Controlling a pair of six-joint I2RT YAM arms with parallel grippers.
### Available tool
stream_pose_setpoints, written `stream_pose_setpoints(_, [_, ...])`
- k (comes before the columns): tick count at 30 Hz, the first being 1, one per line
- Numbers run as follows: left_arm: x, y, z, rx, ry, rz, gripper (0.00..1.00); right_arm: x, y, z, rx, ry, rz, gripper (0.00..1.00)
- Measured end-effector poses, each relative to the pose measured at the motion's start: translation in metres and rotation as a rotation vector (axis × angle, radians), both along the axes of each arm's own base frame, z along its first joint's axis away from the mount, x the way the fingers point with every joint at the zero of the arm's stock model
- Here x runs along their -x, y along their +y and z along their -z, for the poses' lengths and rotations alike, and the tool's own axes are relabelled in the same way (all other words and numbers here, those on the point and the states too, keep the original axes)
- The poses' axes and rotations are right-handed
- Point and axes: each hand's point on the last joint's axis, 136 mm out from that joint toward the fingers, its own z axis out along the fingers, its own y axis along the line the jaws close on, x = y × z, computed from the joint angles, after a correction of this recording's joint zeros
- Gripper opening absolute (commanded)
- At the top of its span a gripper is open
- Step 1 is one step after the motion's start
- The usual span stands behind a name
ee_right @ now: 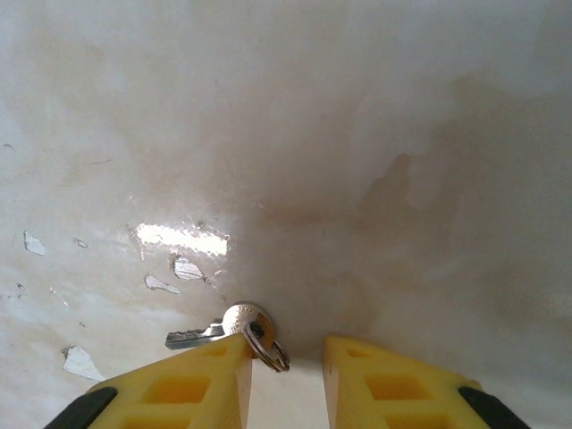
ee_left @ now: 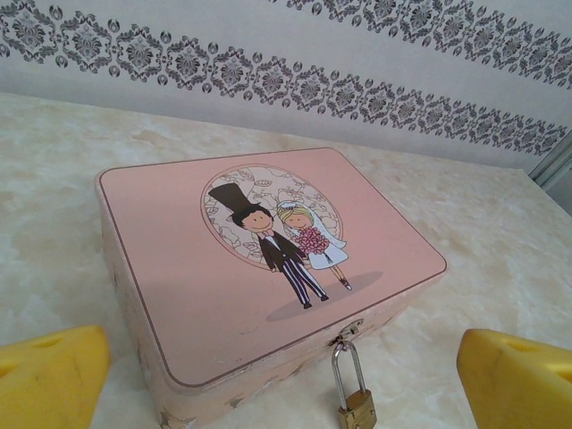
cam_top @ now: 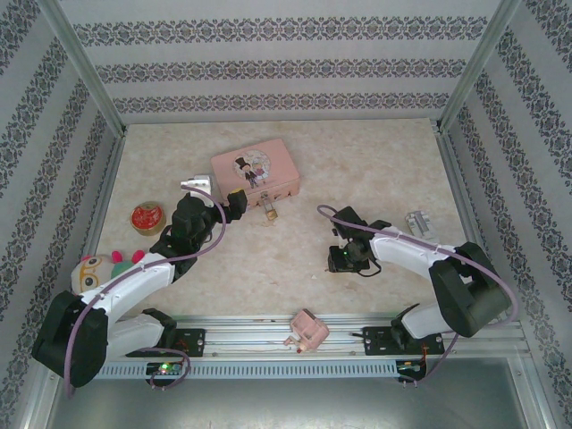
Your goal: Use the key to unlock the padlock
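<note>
The small brass padlock [ee_left: 356, 407] hangs by its silver shackle from the clasp of the pink tin [ee_left: 259, 268] and rests on the table in front of it [cam_top: 268, 212]. My left gripper [ee_left: 284, 384] is open wide just short of the tin's front. Its yellow fingers [ee_left: 49, 375] stand far apart with nothing between them. The tiny grey key [ee_right: 228, 324] lies flat on the table with a ring on its head. My right gripper [ee_right: 288, 375] is open and low over the table [cam_top: 344, 259]. Its left fingertip touches the key's head.
A red and gold round object [cam_top: 147, 216] and a plush toy [cam_top: 98, 268] sit at the left. A pink object [cam_top: 307, 331] lies on the front rail and a small silver piece [cam_top: 420, 222] lies at the right. Patterned walls enclose the table.
</note>
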Motion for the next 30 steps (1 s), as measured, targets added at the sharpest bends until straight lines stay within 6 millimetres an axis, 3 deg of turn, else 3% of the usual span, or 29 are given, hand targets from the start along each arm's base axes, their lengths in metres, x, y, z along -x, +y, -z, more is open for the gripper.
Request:
stream_pose_setpoints(10, [0.000,0.000,0.000,0.000,0.001,0.000,0.99,-0.013,0.008,-0.011,-0.019,-0.044,-0.026,0.29])
stream_pose_setpoints(30, [0.001,0.000,-0.001,0.005,-0.002,-0.001,0.99,-0.011,0.006,-0.001,0.008,-0.013,-0.028,0.29])
